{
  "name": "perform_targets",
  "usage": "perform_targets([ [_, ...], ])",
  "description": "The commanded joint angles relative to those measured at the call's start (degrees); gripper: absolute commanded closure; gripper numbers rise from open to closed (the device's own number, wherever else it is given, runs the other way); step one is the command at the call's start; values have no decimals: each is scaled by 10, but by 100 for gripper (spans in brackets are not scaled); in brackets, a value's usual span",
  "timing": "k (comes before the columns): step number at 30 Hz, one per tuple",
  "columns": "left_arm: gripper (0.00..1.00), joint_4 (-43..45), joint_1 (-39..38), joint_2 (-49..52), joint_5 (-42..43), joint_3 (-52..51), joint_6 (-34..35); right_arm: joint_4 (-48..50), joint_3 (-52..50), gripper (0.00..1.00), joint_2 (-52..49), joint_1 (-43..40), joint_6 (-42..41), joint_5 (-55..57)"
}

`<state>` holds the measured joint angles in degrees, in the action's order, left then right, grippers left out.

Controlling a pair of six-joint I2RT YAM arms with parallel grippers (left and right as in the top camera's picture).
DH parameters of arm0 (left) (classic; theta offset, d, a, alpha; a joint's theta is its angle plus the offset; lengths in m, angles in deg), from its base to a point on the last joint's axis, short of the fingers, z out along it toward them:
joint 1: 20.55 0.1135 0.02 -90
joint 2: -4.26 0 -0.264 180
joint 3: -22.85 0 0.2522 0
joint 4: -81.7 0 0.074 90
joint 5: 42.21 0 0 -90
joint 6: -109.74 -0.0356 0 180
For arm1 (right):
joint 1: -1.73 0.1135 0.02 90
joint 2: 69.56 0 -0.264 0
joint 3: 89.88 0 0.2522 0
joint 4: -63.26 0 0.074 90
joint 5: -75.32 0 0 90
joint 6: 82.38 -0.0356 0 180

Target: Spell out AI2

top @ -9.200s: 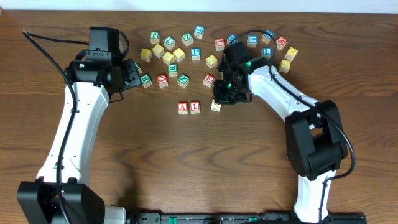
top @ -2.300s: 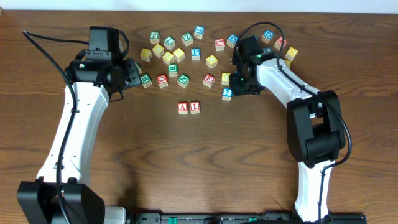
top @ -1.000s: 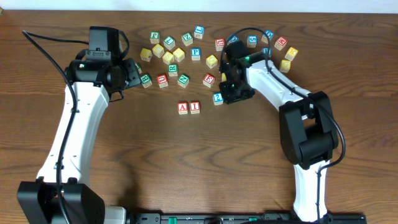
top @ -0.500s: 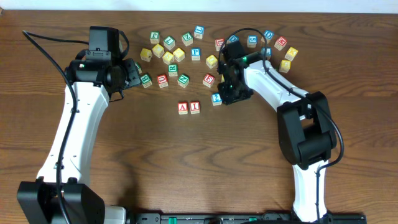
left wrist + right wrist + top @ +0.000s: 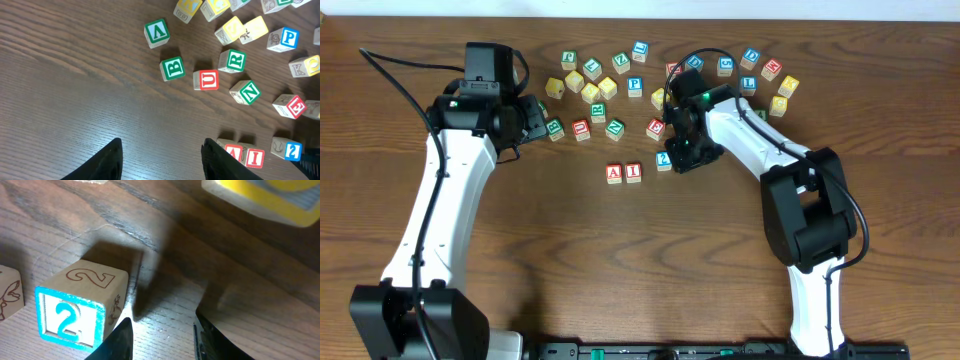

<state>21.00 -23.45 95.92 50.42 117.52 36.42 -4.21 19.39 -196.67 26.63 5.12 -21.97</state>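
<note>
Your right gripper (image 5: 160,337) had its jaws spread, with only bare table (image 5: 225,270) between them. The 2 (image 5: 75,310) sat on the wood at the lower left of the right wrist view. It was outside the jaws, just beside the left-hand finger in that frame. Contact between block and finger could not be confirmed. A yellow block (image 5: 260,197) lay at the upper right.

From overhead, the 2 stood right of and slightly above the I (image 5: 634,172), near it but apart. The A (image 5: 614,173) and the I stood side by side, with a small gap between them, at the centre of the frame.

Your left gripper (image 5: 162,160) likewise had its jaws spread over bare wood, gripping nothing. It sat at the lower edge of its own view. Other blocks (image 5: 635,86) lay scattered across the top centre of the overhead frame.
</note>
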Motion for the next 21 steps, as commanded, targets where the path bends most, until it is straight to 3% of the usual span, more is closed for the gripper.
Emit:
perform_targets([
  [1,50,-1,1,10,-7,-5,-1,-3,5,64,-17,20,2,10],
  [13,50,-2,1,13,-7,-5,-1,-9,14,62,-17,34,4,34],
  [21,50,-27,1,13,-7,-5,-1,-8,38,58,-17,5,-82,30],
])
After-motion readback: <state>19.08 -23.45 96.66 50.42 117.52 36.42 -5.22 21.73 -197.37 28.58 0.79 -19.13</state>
